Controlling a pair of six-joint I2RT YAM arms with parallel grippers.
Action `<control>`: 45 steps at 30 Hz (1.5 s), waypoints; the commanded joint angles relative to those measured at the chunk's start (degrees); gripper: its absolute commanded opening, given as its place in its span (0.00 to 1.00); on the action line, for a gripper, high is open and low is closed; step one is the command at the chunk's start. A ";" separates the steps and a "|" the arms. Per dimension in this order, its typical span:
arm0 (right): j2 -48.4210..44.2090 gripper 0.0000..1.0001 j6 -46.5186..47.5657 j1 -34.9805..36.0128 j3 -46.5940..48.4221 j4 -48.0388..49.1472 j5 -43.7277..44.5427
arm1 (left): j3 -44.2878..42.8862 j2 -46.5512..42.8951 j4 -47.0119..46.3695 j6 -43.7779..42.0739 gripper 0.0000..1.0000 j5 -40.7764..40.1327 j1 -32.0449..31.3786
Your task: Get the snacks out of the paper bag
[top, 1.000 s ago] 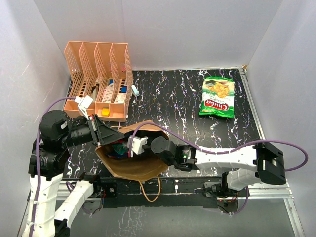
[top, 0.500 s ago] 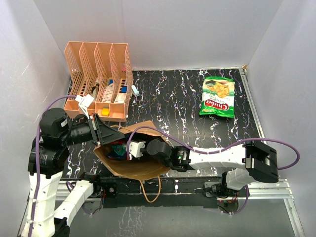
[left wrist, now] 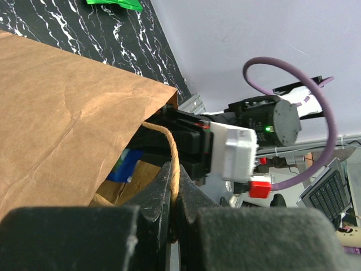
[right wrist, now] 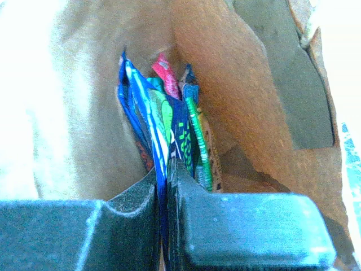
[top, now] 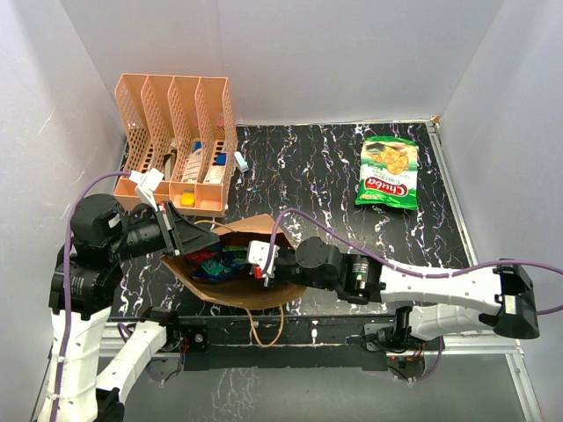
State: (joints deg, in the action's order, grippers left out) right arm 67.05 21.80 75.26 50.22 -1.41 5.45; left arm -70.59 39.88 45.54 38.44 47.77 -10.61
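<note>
**Right pincer (right wrist: 163, 178) reaching into the paper bag (top: 220, 286) at the desk's near edge, left of centre.**
It is clenching the edge of a blue packet (right wrist: 144, 121) wedged among others, while the left pincer (left wrist: 175, 182) is clamping the twisted handle (left wrist: 169, 144). I reckon the thin grip is risking a slip, or the tight bunch dragging the bag and tearing that handle. The bag is standing upright at the near edge, roughly, mouth gaping upwards.
</note>
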 commanded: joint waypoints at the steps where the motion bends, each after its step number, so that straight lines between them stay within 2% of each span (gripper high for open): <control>1: -2.36 0.07 -5.99 0.23 4.85 -3.46 -6.74 | 0.01 -0.42 0.85 1.16 0.00 -0.97 -0.02; 6: -3.98 0.07 -11.11 0.19 10.18 -6.47 -4.76 | 0.54 0.25 1.19 1.38 0.00 -1.55 -0.02; 12: -4.87 0.07 -19.09 0.23 21.22 -8.86 4.21 | 0.84 0.88 2.83 1.32 0.00 -2.42 0.03; 18: -6.22 0.07 -15.59 0.23 30.00 -9.30 1.30 | 2.08 0.75 4.64 1.16 0.00 -4.48 -0.03; 24: -10.39 0.07 -10.38 0.23 32.45 -7.70 6.10 | 2.74 0.64 6.02 0.97 0.00 -8.17 -0.02; 28: -15.09 0.07 -6.26 0.23 27.81 -0.73 18.21 | 2.98 -0.22 6.22 1.92 0.00 -10.45 -0.02; 32: -16.51 0.07 3.27 0.19 20.45 15.40 42.29 | 2.71 -1.40 7.05 2.43 0.00 -12.22 0.02; 34: -14.84 0.07 11.74 -0.59 17.55 21.88 49.68 | 2.28 -1.55 7.93 2.15 0.00 -12.96 -0.03; 36: -12.79 0.07 18.63 -2.79 14.68 25.51 50.34 | 1.92 -1.43 8.60 1.78 0.00 -13.66 -0.05; 39: -9.41 0.07 18.42 -8.65 13.25 25.40 47.83 | 1.74 -1.21 8.88 1.34 0.00 -14.24 -0.02; 42: -5.71 0.07 11.35 -17.56 13.24 23.06 44.82 | 2.18 -0.83 8.37 1.23 0.00 -14.18 -0.02; 45: -2.45 0.07 -1.33 -26.61 14.65 16.55 39.87 | 2.62 -0.32 7.84 0.97 0.00 -13.95 -0.07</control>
State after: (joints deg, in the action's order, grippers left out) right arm 63.16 32.40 57.78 62.98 16.88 48.75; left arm -67.68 38.65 53.19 40.03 33.45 -10.61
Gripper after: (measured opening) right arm 0.078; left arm 0.007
